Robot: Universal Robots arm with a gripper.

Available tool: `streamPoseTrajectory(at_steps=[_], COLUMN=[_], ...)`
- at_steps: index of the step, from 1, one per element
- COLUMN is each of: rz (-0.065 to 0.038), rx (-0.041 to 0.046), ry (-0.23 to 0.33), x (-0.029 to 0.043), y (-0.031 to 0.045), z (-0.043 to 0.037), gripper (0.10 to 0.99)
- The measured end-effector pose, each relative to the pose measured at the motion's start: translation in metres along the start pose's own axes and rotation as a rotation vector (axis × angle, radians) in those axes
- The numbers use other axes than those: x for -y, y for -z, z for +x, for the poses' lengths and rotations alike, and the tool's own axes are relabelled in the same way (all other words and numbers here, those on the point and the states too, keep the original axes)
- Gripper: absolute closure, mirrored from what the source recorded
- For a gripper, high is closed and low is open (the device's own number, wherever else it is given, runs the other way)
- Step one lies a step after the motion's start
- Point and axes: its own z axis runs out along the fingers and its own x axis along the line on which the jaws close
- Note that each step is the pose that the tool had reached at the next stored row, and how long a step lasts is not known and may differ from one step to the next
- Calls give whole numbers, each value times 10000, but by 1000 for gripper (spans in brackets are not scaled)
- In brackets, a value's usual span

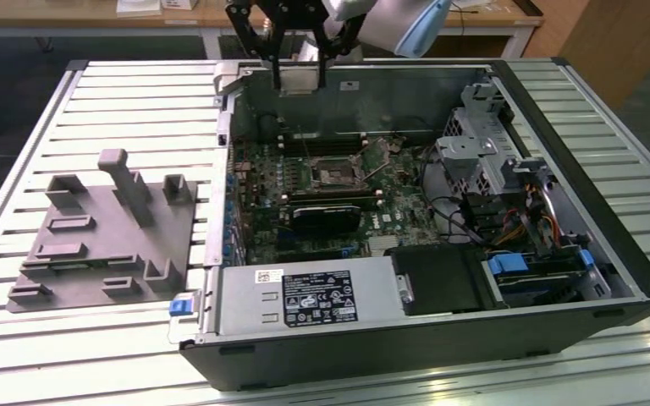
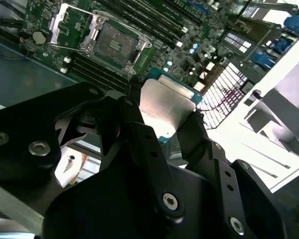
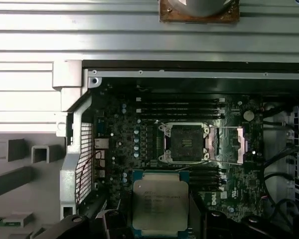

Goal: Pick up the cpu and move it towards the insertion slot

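Exterior view: we see the gripper clenched on the cpu, raised over the rear wall of the open computer case on the slatted worktop; the insertion slot lies on the board well below. The grey fixture sits beside the case.

Second wrist view: cpu clamped between the fingers, insertion slot beyond.

First wrist view: cpu near the insertion slot, apart

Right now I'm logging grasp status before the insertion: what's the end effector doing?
End effector: closed on the cpu, holding it above the open computer case, short of the insertion slot.
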Motion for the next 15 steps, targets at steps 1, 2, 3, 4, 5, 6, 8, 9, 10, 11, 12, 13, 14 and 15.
streamPoseTrajectory(at_steps=[1, 2, 3, 4, 5, 6, 8, 9, 10, 11, 12, 13, 14, 15], rz=[0, 0, 0, -1, -1, -1, -3, -4, -4, -6, -7, -7, -6, -5], rx=[0, -1, -1, 0, 0, 0, -1, -1, -1, -1, 0, 0, 0, -1], ry=[0, 0, -1, -1, -1, -1, 0, 0, 0, -1, -1, -1, -1, 0], x=[-7, -13, -19, -25, -31, -37, -48, -53, -60, -70, -85, -102, -117, -131], y=[-12, -23, -35, -47, -59, -70, -92, -104, -116, -129, -141, -152, -163, -172], z=[-21, -41, -61, -82, -102, -122, -167, -191, -217, -238, -261, -287, -315, -344], gripper=[545, 545, 545, 545, 545, 545, 545, 545, 545, 545, 545, 545, 545, 545])
